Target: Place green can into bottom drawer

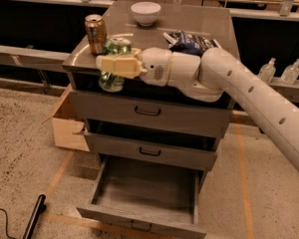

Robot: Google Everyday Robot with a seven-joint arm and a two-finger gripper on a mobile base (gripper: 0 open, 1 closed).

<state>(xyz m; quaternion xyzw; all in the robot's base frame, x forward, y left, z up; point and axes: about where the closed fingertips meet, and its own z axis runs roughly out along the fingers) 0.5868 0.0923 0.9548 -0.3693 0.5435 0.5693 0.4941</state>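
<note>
The green can (113,79) is upright, held in my gripper (115,64), whose pale fingers (118,65) are shut around its middle. It hangs in front of the cabinet's top left edge, higher than the cabinet top. The bottom drawer (145,214) is pulled out below, and its flat grey floor shows with nothing on it. My white arm (249,101) reaches in from the right.
On the cabinet top (199,24) stand a gold-brown can (95,34), a white bowl (145,12) and a dark blue bag (190,42). A cardboard box (70,123) sits at the cabinet's left. Two clear bottles (280,71) stand at the right. A black tool (34,217) lies on the floor.
</note>
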